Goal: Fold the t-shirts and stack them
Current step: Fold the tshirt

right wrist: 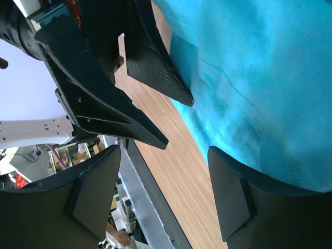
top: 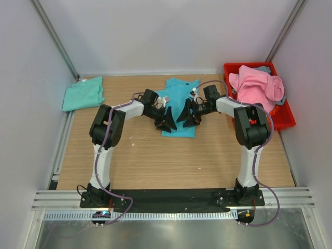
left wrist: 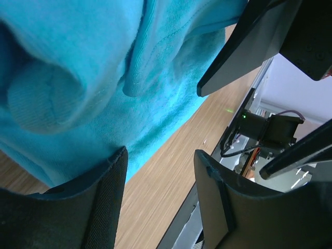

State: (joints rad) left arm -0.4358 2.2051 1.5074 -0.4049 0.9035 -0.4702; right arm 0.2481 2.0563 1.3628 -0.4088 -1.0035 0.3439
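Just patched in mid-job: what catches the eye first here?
The left gripper and right gripper face each other, both open, at the near edge of the turquoise t-shirt in the middle. A pink t-shirt heaps out of the red bin at far right; a mint-green t-shirt lies far left.

The middle t-shirt lies on the table between the left t-shirt and the bin holding more t-shirts.

The left arm and the right arm rise from their bases, bend at the elbow and lean inward over the near half of the turquoise shirt. The left gripper and the right gripper face each other there, tips close but apart. Each has its jaws spread, with nothing between them.
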